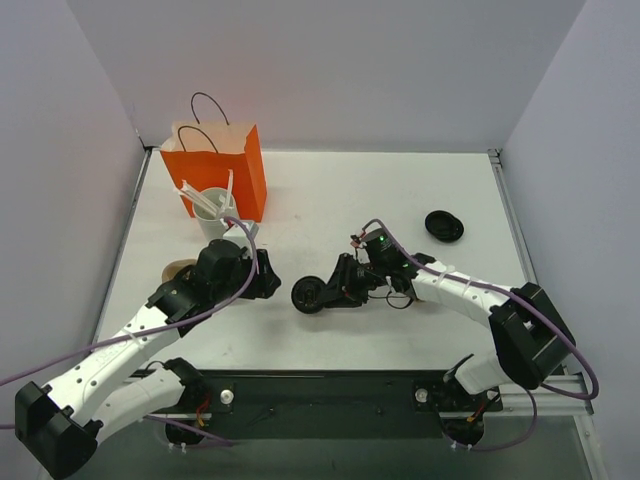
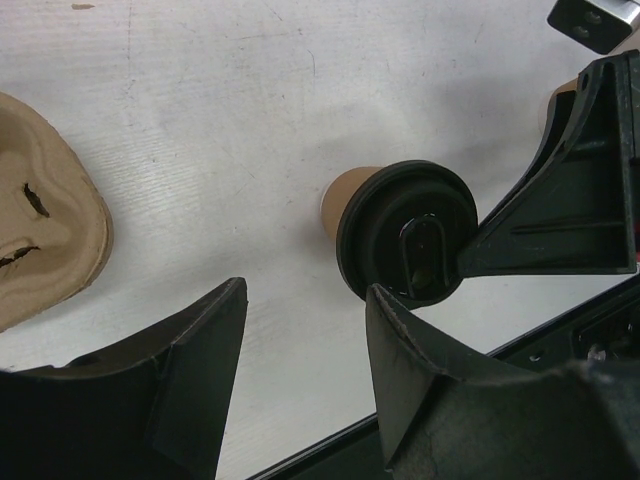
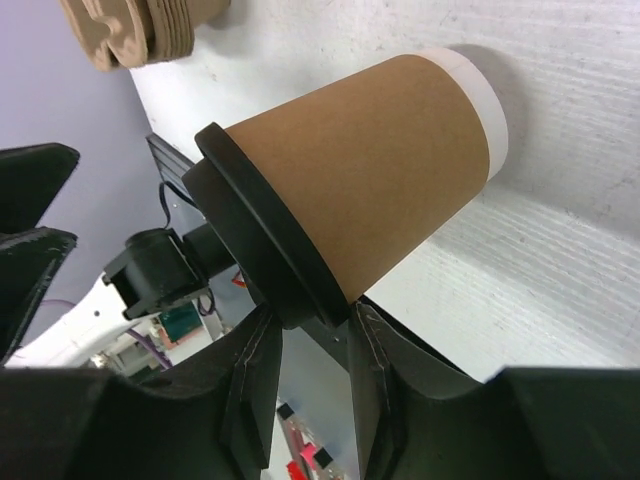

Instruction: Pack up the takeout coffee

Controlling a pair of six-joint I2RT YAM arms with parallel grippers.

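An orange bag [image 1: 215,165] is seen at the far left of the table [image 1: 400,190], with a white cup of stirrers [image 1: 213,215] just on its near side. The takeout coffee [image 1: 307,295] is held at the right gripper [image 1: 322,293], close beside the left gripper [image 1: 270,281]. A black lid [image 1: 444,225] is laid well to the right.

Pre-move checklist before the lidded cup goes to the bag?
1. Grip: right pincer shut on the tan kraft-paper cup at the rim of its black plastic lid: ok.
2. Lid seated on the cup: ok.
3. Cup upright: not ok, tilted.
4. Other arm: left pincer open, not around the cup: ok.
5. Target: orange paper bag standing, mouth open: ok.
6. Route: not ok, the white cup of stirrers stands right in front of the bag.
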